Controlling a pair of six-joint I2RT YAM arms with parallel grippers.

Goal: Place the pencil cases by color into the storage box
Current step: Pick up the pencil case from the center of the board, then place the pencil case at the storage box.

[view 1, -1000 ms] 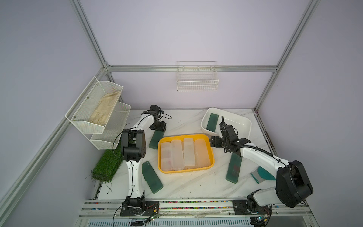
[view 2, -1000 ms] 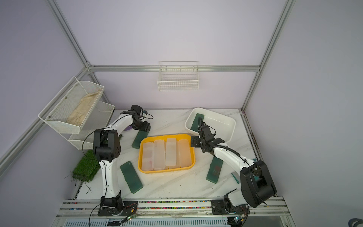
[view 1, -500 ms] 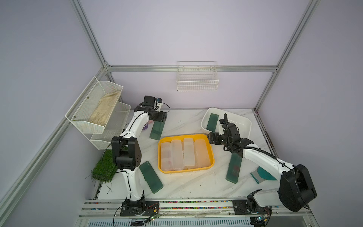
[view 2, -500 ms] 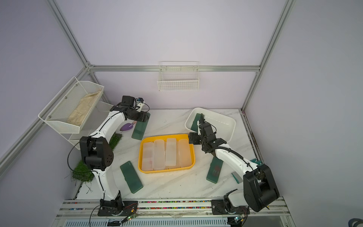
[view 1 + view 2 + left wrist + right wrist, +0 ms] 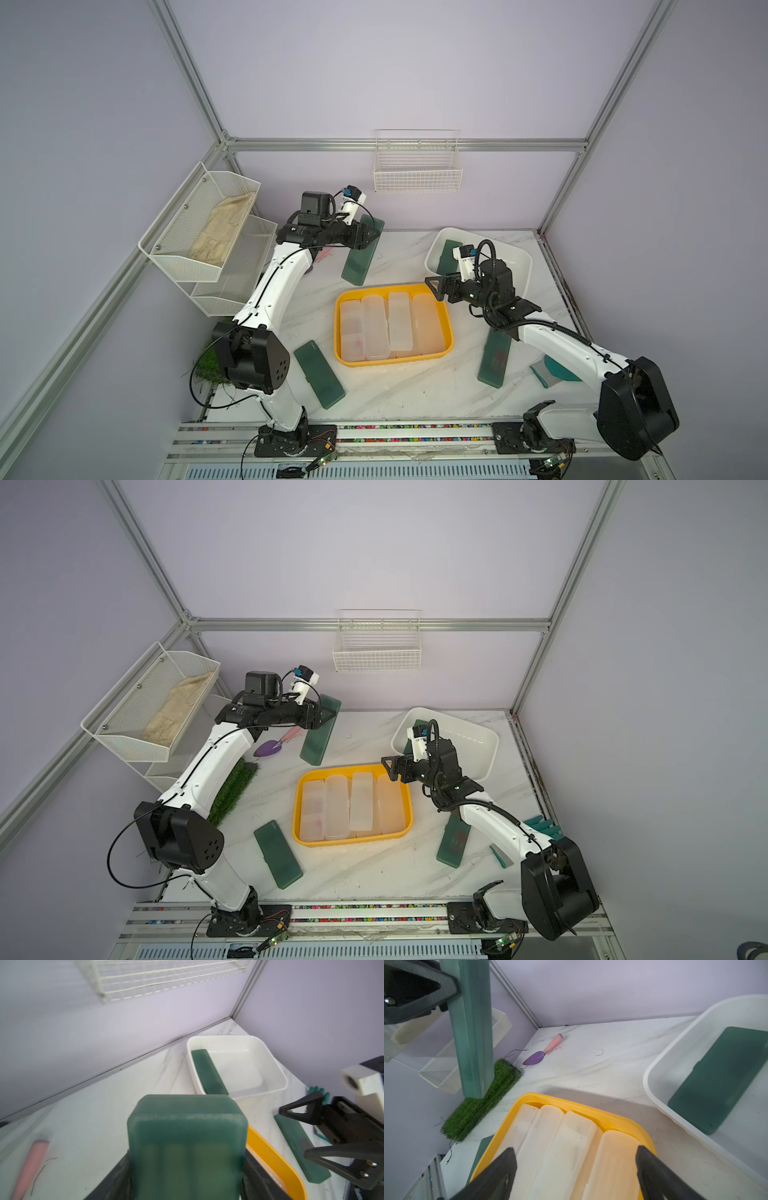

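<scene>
Both top views show probably marble table (image 5: 415, 395), left claw (image 5: 368, 237) clamping green case (image 5: 360, 257), right claw (image 5: 437, 291) apart.

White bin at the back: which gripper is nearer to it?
Right. The right gripper hangs open over a corner of the yellow tray, just beside the white bin; the left gripper, holding a green case, is across the table.

Left gripper (image 5: 368, 237) raised, seemingly clamped; right gripper (image 5: 436, 289) lower, jaws spread.
</scene>
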